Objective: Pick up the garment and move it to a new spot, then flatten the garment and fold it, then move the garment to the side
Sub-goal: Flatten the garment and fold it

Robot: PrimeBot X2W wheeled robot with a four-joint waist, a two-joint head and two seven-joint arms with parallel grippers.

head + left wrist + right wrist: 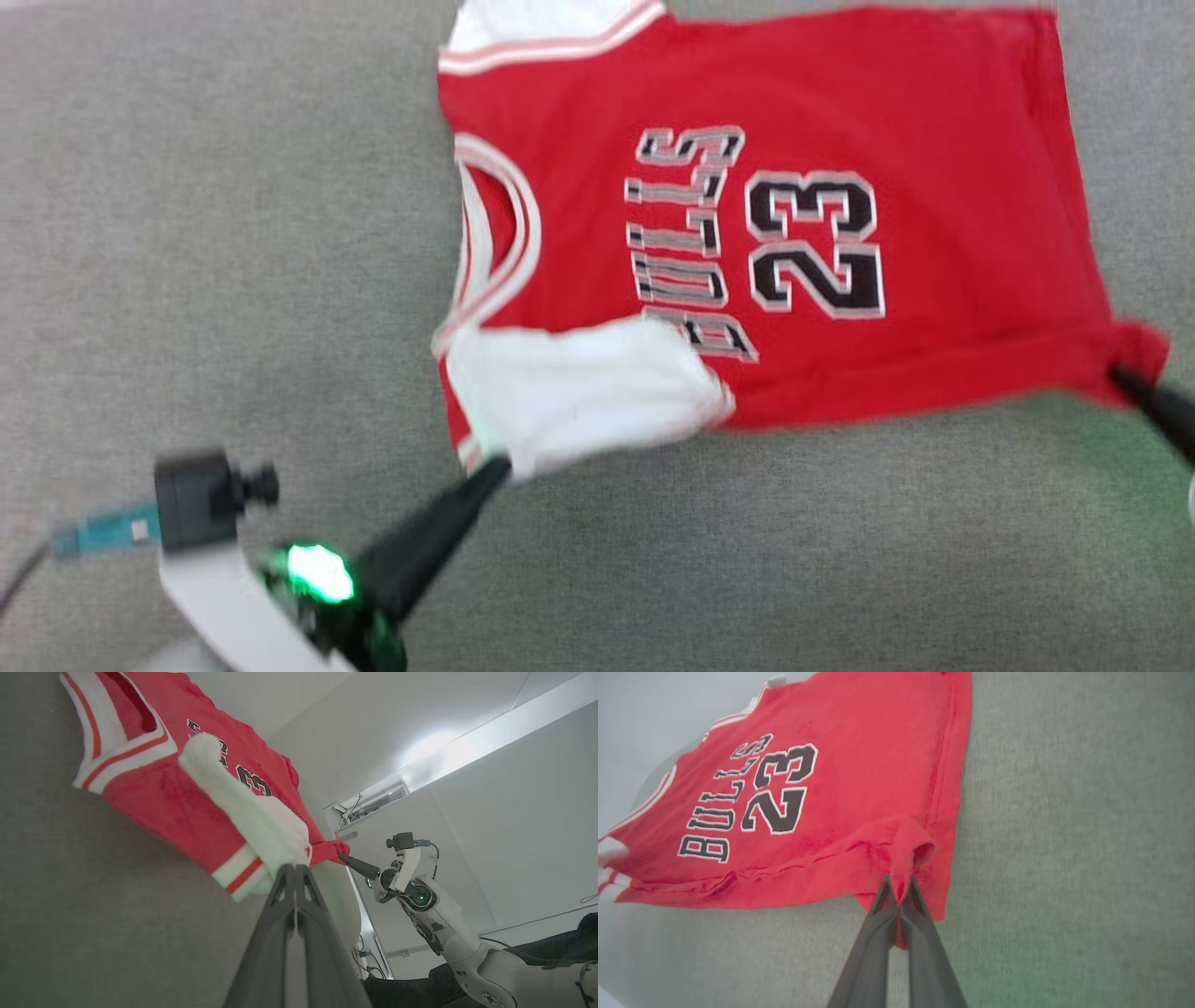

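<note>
The left gripper (499, 467), pinching the garment (840, 103) by its white sleeve (579, 392), and the right gripper (1120, 378), pinching its hem corner (1141, 347), hold 2 thin bites that uneven pulling could slip free.

Head view looks down from above; both wrist views sit low and close, sharing the garment (934, 140).

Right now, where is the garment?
Head view, upper centre-right: the garment spreads over the grey surface, its near edge pinched by the left gripper and right gripper.
</note>
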